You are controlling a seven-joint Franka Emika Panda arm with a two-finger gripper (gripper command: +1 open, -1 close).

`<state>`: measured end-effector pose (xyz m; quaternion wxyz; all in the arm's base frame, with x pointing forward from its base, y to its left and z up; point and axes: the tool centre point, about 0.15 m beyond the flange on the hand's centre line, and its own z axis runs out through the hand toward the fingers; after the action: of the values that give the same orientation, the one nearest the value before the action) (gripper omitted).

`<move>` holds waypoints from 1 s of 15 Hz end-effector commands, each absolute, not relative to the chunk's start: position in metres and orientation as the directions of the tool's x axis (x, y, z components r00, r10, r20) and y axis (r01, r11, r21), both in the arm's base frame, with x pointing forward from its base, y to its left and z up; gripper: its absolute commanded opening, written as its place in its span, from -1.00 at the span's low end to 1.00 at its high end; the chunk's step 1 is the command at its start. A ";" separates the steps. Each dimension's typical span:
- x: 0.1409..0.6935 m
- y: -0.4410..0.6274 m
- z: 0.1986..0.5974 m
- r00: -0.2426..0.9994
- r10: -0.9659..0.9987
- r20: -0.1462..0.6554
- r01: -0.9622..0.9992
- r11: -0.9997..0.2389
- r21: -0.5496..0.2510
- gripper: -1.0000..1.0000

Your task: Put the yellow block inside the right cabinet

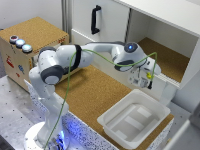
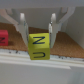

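The yellow block (image 1: 148,76) is a tiny yellow-green cube held between my gripper's (image 1: 144,80) fingers, in the air. In the wrist view the block (image 2: 39,46) shows dark letters on its faces and sits between the two fingertips (image 2: 23,34) of the gripper (image 2: 38,38). The right cabinet (image 1: 170,59) is the white box with a cork-brown floor at the exterior view's right. My gripper hangs at the cabinet's low front wall (image 1: 167,82), just at its opening. That white wall (image 2: 45,67) and the cork floor (image 2: 65,47) show under the block.
A white tray (image 1: 150,109) stands on the cork table just in front of the gripper. A white door with a black handle (image 1: 95,20) stands behind the arm. A cork-topped wooden box with buttons (image 1: 35,37) is at the exterior view's left. A small red thing (image 2: 3,37) lies beside the block.
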<state>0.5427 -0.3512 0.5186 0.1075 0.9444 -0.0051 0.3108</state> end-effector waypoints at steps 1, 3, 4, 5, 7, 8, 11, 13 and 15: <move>0.585 -0.338 0.535 0.845 -0.038 0.533 -0.092 -0.993 0.074 -1.00; 0.600 -0.335 0.525 0.848 -0.046 0.528 -0.091 -0.994 0.058 -1.00; 0.604 -0.335 0.523 0.849 -0.048 0.525 -0.094 -0.994 0.061 -1.00; 0.613 -0.336 0.520 0.848 -0.044 0.528 -0.087 -0.995 0.056 -1.00; 0.629 -0.341 0.515 0.845 -0.037 0.533 -0.077 -0.996 0.053 -1.00; 0.637 -0.344 0.512 0.842 -0.037 0.538 -0.073 -0.996 0.046 -1.00; 0.647 -0.352 0.505 0.838 -0.043 0.544 -0.074 -0.997 0.035 -1.00; 0.652 -0.357 0.500 0.831 -0.031 0.556 -0.064 -0.997 0.039 -1.00; 0.661 -0.360 0.495 0.826 -0.010 0.563 -0.037 -0.999 0.036 -1.00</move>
<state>0.6177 -0.3350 0.5041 0.0721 0.9508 -0.0494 0.2973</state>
